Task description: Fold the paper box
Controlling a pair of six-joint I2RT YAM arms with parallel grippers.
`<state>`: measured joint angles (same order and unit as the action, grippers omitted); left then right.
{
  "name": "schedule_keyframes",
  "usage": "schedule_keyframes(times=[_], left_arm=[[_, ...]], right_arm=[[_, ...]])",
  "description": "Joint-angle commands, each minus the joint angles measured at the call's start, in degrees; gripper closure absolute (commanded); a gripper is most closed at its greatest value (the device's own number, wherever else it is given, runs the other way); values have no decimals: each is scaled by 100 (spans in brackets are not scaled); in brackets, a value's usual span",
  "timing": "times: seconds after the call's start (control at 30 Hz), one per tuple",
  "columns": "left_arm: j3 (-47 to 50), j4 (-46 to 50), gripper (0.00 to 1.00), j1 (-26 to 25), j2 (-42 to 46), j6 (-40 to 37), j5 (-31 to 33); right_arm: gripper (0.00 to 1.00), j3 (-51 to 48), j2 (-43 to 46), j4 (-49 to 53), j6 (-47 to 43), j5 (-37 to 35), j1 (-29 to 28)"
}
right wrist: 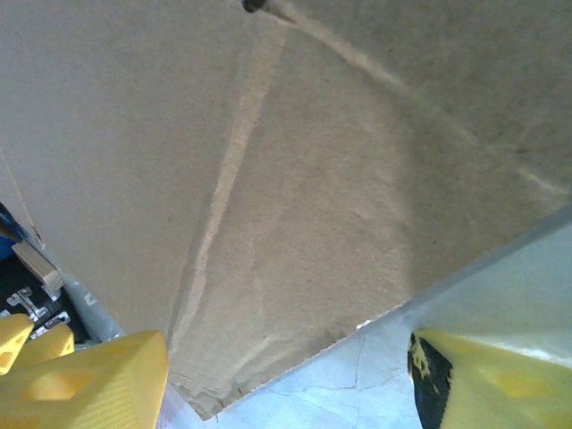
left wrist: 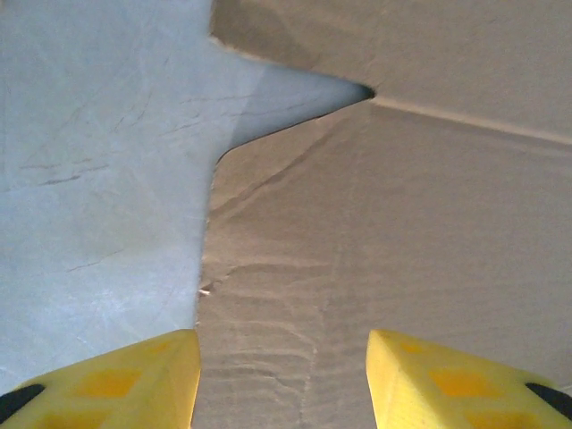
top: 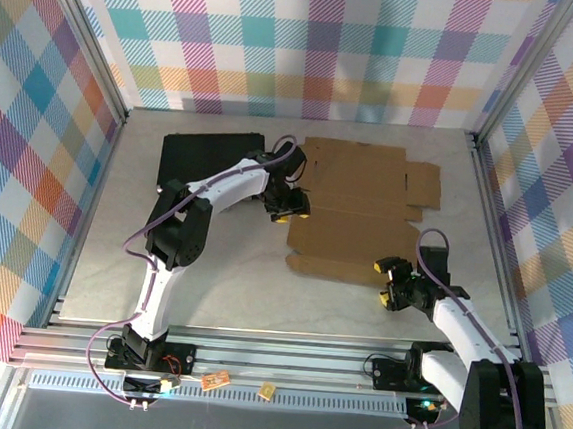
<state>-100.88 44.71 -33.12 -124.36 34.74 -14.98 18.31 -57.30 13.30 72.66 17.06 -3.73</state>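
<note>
The paper box [top: 357,206] lay as a flat brown sheet on the table [top: 221,279], in the upper centre-right of the top view, its flaps spread out and not raised. A black case [top: 196,156] sat at the upper left, its right end partly covered by the left arm.

The left end effector [top: 289,210] was at the sheet's left edge. From above, it was hard to tell whether it touched the cardboard. In its wrist view, the two yellow fingertips [left wrist: 125,380] stood apart at the bottom of the frame, cut off by the lower edge. The cardboard filled the right side and bare grey table the left, with a pointed notch [left wrist: 295,98] in the sheet near the top. Nothing was clamped between them.

The right end effector [top: 393,284] was at the sheet's lower right corner. In its wrist view, the fingers [right wrist: 80,384] were also spread wide, with a cardboard corner [right wrist: 206,411] showing between them over the pale table. Whether that corner was lifted off the surface could not be judged. Blurred metal parts at the far left of that frame were too cropped to identify.
</note>
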Motion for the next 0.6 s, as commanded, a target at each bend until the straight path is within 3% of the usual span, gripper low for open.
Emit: schedule_keyframes(times=[0.0, 0.3, 0.57], left_arm=[[331, -131, 48, 25, 109, 93, -98], [585, -285, 49, -36, -62, 113, -325], [570, -217, 49, -36, -150, 44, -331]], right_arm=[[29, 16, -224, -528, 9, 102, -6], [35, 311, -698, -1228, -110, 61, -10], [37, 648, -768, -1163, -221, 5, -9]])
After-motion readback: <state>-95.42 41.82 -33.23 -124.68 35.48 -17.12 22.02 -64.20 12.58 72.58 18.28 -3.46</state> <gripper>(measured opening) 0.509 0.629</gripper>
